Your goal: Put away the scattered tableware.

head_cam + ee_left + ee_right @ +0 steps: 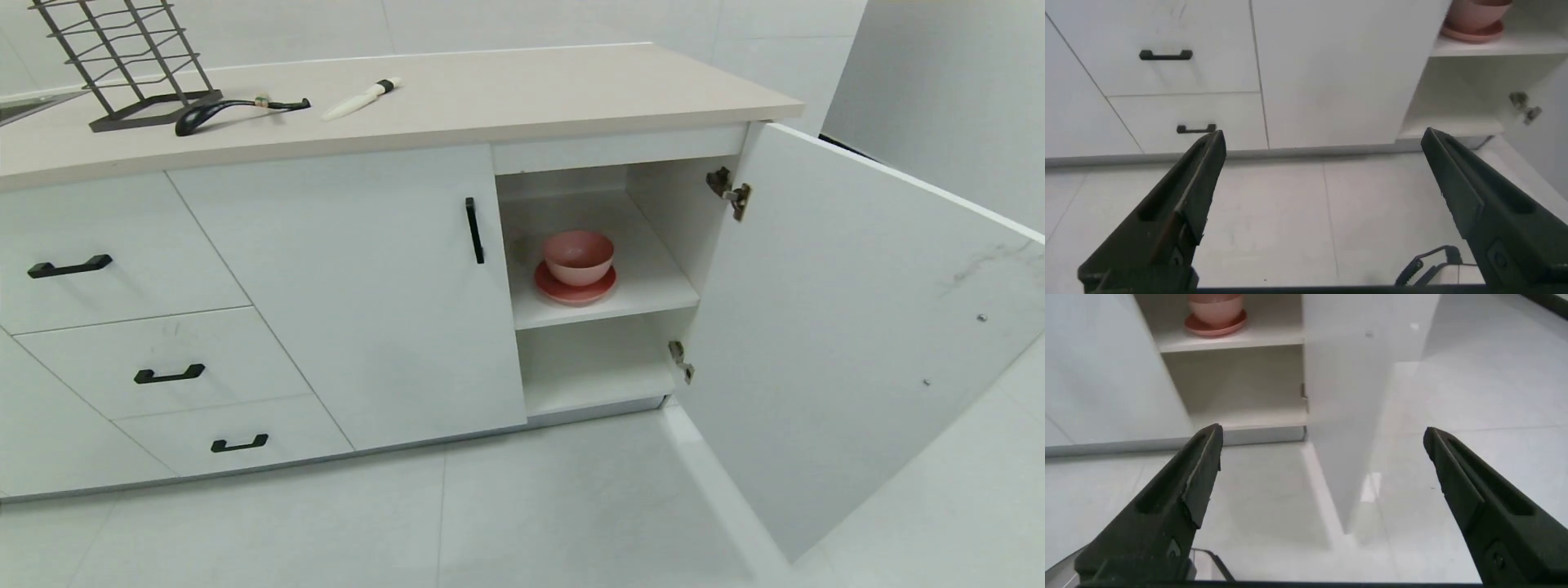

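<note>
Best reached past the one open white cupboard door point(857, 327), up to the one beige counter point(571, 90) by its one black wire rack point(155, 108). Two hanging low, released, empty: left pincer point(1321, 139), right pincer point(1321, 431). Shelved at centre: one red round plate point(571, 296) under one pink plastic bowl point(578, 255). Loose at 11 o'clock: one black ladle point(194, 117), one white-handled utensil point(359, 96).
</note>
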{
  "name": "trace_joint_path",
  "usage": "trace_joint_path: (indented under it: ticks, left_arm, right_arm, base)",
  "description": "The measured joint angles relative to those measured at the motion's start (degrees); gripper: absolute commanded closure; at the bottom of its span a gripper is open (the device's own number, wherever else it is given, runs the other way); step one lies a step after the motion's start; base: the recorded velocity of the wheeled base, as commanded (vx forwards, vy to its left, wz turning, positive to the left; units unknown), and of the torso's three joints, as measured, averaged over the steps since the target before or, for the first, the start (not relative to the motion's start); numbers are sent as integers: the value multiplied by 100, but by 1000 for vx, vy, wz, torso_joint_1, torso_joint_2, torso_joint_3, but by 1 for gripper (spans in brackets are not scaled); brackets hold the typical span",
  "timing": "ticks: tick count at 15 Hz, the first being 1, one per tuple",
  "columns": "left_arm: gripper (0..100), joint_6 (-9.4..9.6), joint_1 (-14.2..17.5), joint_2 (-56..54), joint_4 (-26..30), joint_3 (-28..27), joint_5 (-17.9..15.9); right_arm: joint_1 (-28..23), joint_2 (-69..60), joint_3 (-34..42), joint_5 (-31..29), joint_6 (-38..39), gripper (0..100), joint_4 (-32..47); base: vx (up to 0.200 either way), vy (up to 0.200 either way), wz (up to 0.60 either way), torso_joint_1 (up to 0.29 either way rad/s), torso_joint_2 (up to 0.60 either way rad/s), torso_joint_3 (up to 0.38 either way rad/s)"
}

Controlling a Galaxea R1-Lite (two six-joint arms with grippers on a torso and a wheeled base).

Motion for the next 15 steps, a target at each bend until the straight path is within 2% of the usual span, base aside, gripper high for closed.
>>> trace_joint_path:
  ticks: [8, 15]
  left_arm:
    - [0, 0, -2, -2, -1, 2, 0]
    - [0, -4, 0, -2, -1, 0, 0]
  right_arm:
    - [0, 5, 0, -163, 45, 0, 2]
    - [0, 5, -7, -27, 59, 0, 0]
  base:
    - [0, -200, 0, 3, 4, 3]
    - [0, 0, 0, 0, 0, 0]
